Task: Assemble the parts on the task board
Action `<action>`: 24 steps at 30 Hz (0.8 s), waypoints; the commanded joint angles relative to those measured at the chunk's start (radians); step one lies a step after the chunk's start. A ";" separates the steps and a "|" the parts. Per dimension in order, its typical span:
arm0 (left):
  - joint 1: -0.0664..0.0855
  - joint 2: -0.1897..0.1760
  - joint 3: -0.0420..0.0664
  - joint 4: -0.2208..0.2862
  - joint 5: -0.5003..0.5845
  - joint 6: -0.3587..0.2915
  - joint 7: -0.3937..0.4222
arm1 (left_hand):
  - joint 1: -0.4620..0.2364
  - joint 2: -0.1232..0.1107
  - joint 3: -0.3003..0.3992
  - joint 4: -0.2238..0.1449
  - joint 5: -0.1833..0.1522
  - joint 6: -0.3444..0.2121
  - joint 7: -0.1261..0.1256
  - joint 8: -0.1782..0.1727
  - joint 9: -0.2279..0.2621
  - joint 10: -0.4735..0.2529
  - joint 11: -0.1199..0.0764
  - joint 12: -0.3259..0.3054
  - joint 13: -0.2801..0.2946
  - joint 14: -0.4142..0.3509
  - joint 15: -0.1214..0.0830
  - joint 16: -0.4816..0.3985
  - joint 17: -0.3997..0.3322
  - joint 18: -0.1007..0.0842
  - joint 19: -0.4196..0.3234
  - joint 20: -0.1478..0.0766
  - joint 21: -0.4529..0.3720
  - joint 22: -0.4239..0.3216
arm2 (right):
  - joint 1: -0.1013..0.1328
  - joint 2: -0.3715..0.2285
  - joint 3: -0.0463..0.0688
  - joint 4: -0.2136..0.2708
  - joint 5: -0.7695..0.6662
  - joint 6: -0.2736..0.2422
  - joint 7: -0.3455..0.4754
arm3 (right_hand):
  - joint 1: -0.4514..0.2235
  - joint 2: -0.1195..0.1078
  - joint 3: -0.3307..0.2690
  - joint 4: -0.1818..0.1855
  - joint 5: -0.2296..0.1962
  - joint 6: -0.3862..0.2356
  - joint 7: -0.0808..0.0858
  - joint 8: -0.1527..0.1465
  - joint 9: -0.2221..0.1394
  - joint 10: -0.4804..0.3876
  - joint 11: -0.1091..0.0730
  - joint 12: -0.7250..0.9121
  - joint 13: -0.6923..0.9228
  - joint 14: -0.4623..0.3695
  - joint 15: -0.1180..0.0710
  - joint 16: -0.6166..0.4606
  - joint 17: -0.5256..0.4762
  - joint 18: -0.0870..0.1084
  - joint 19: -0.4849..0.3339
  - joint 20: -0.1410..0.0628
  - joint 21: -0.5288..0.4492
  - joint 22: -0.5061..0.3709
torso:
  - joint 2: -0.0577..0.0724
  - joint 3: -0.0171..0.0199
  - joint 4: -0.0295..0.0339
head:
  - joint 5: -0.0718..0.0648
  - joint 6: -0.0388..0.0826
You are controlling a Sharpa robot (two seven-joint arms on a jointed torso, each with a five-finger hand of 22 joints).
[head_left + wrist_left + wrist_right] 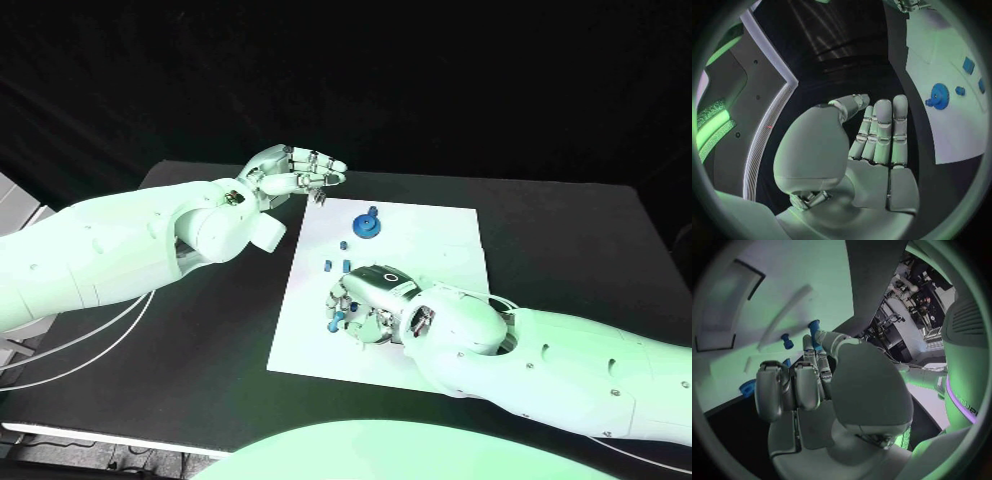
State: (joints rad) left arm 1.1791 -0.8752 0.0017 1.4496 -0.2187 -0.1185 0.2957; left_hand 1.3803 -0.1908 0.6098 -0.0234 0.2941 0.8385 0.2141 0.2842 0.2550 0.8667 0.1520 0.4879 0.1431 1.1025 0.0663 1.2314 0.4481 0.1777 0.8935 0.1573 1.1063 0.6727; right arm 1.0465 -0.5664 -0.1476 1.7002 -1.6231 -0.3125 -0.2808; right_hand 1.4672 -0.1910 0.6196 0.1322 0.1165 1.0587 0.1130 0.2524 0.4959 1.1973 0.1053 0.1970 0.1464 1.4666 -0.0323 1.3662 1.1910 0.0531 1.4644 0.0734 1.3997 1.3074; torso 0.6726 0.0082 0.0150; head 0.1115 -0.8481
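Right robot hand (378, 300) is held above the near half of the task board (433, 235), fingers curled over small blue parts (336, 320); looks like it's pinching one, hard to tell. The blue gear (366, 224) lies flat toward 12 o'clock from it, knob pointing up. Left robot hand (296, 170) hovers off the far corner above the tabletop (577, 230), fingers loosely curled, holding nothing.

I see the task board (433, 240), a white rectangular plate lying flat mid-table. A blue round gear-like part (368, 223) sits on its far left area. Small blue parts (346, 243) lie just nearer. Another small blue part (336, 320) stands at the near left.
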 commanded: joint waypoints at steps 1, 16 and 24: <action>0.001 0.001 0.001 0.002 0.001 0.014 0.006 | -0.006 0.005 0.001 -0.006 0.005 -0.008 0.005 -0.004 -0.002 -0.007 -0.002 0.003 0.002 -0.005 0.000 0.004 -0.001 0.008 -0.008 0.003 0.006 0.001 | -0.006 0.003 -0.005 -0.003 -0.027 0.043 -0.019 | 0.001 0.011 0.006 -0.004 0.005 0.007 0.002 0.003 0.003 0.073 -0.063 0.000 -0.001 0.035 -0.003 0.003 -0.002 -0.014 0.044 -0.007 0.003 0.153 | 0.000 0.0005 -0.0010 | 0.001 0.000; 0.001 0.001 0.001 0.002 0.003 0.014 0.008 | -0.010 0.006 0.000 -0.006 0.005 -0.009 0.005 -0.003 -0.001 -0.010 -0.001 0.007 0.002 -0.006 0.001 0.006 -0.002 0.008 -0.009 0.004 0.006 0.001 | -0.006 0.011 -0.008 -0.013 0.013 0.030 0.030 | -0.121 -0.071 -0.066 0.029 0.045 -0.091 0.029 -0.063 -0.019 -0.067 -0.018 -0.102 -0.034 0.028 0.034 -0.007 -0.026 0.007 0.005 0.025 -0.098 0.094 | -0.001 0.0000 -0.0006 | 0.003 0.013; 0.001 0.001 0.001 0.001 0.003 0.014 0.008 | -0.010 0.006 0.000 -0.006 0.005 -0.009 0.005 -0.003 -0.001 -0.010 -0.001 0.007 0.002 -0.006 0.001 0.006 -0.002 0.008 -0.009 0.004 0.006 0.001 | -0.006 0.004 -0.009 -0.009 0.011 -0.021 0.036 | -0.106 -0.077 -0.107 0.027 0.042 -0.106 0.026 -0.083 -0.030 -0.122 -0.011 -0.106 -0.046 0.017 0.041 -0.017 -0.048 0.016 -0.012 0.032 -0.146 0.065 | 0.000 0.0011 -0.0013 | 0.003 0.011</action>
State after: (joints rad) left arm 1.1791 -0.8753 0.0017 1.4493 -0.2182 -0.1180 0.2957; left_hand 1.3763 -0.1867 0.6098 -0.0234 0.2941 0.8385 0.2141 0.2842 0.2550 0.8631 0.1483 0.4879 0.1443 1.1024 0.0663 1.2313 0.4467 0.1777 0.8898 0.1609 1.1063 0.6726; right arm 1.0410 -0.5606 -0.1563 1.6880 -1.6116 -0.3070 -0.2647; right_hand 1.3530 -0.2635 0.5174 0.1590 0.1647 0.9581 0.1379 0.1737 0.4673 1.0812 0.0941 0.0926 0.1014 1.4682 0.0018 1.3522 1.1456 0.0534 1.4536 0.1026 1.2579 1.3080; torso 0.6718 0.0088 0.0139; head 0.1145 -0.8358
